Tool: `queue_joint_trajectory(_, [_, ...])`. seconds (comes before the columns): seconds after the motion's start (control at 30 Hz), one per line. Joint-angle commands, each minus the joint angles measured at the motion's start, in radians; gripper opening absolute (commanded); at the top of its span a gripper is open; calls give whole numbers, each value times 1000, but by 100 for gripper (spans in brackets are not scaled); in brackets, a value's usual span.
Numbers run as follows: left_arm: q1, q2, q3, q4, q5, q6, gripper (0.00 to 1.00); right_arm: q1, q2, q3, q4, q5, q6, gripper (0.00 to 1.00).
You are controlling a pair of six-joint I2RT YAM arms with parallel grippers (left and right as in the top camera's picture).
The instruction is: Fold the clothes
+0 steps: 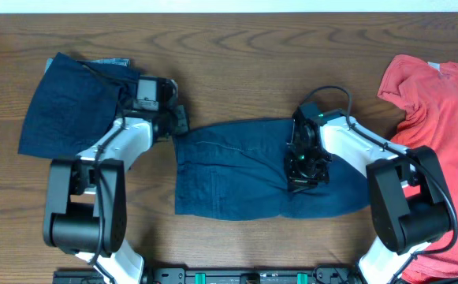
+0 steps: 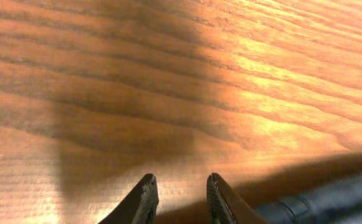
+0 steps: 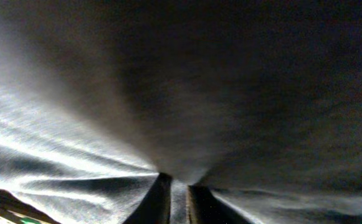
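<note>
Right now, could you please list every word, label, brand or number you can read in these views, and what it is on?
None: no readable text appears on the navy shorts, the folded navy garment, the red shirt or the wooden table.
The green marks on the bottom rail are too small to read.

Brown wood-grain table (image 1: 236, 63), warmly lit, with soft shadows across it.

Bare brown wooden table (image 1: 236, 63) lies open beyond the flat dark navy-blue cloth shorts (image 1: 229, 177); a folded navy garment (image 1: 67, 106) blocks the left, a red cloth shirt (image 1: 441, 118) the right.
</note>
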Motion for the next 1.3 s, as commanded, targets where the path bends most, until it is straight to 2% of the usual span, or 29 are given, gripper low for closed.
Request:
queue_joint_trajectory(0.0, [6, -96, 56, -35, 237, 17, 32, -17, -74, 9, 32, 92, -141, 17])
queue_joint_trajectory(0.13, [-39, -228, 58, -142, 330, 18, 33, -17, -199, 44, 64, 68, -183, 24])
queue_joint_trajectory(0.3, [-163, -325, 57, -331, 294, 94, 33, -37, -306, 46, 181, 68, -90, 16])
queue_joint_trajectory(0.37, [-222, -320, 47, -392, 236, 92, 27, -47, -306, 46, 217, 68, -55, 12])
queue_joint_trajectory(0.5, [-315, -275, -13, -420, 148, 49, 22, -48, -258, 43, 290, 51, -10, 6])
queue_joint_trajectory(0.6, [-349, -223, -61, -423, 94, -5, 19, -35, -195, 43, 347, -42, -10, 5])
queue_joint_trajectory(0.67, [-351, -188, -82, -437, 92, -35, 15, -17, -144, 43, 378, -97, -14, 4])
queue_joint_trajectory(0.9, [-349, -76, -106, -526, 69, -60, 14, 31, 58, 43, 453, -53, 4, 1])
queue_joint_trajectory(1.07, [-349, -60, -106, -604, -87, -60, 14, -22, 122, 44, 666, -10, 170, 1])
queue_joint_trajectory(1.17, [-344, -60, -106, -635, -142, -59, 14, -56, 116, 46, 817, -37, 168, 1])
queue_joint_trajectory(1.27, [-337, -60, -105, -635, -143, -59, 13, -90, 106, 60, 846, -37, 146, 2])
